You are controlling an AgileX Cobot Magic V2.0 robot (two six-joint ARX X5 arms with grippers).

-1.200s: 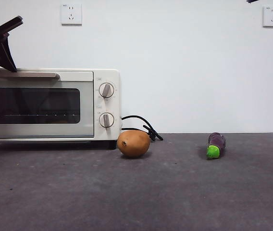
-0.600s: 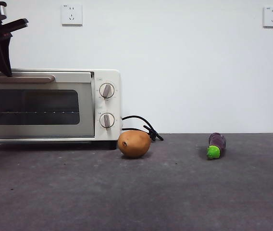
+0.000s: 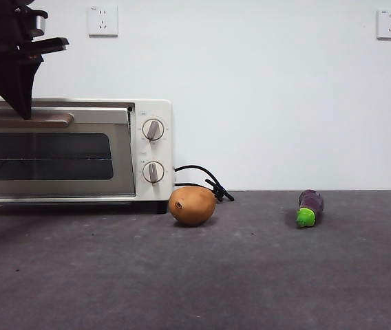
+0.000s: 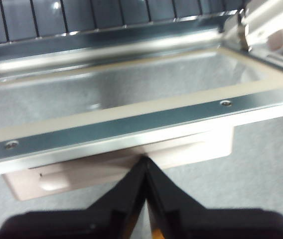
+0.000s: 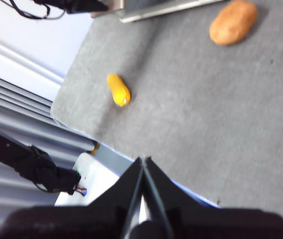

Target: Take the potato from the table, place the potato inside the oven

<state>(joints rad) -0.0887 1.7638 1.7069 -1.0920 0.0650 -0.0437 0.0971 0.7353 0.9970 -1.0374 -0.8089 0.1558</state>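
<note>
Since a second ago, the cream-white boxy oven's [image 3: 71,150] glass door has tilted further open, pulled by the left gripper [image 3: 25,113], jaws pressed together at its bar handle [image 3: 22,121]. On the dark grey mottled table [image 3: 250,275], the orange-tan oval potato [image 3: 192,205] lies beside the oven. Right gripper [image 5: 143,164] hangs clenched, empty.

The table [image 3: 250,275] is carrying the oven [image 3: 71,151] at one end, with the potato [image 3: 192,205] lying just beside it by the cord [image 3: 206,180]. An eggplant [image 3: 309,207] is lying well apart, and a yellow vegetable [image 5: 118,89] is resting near an edge.
</note>
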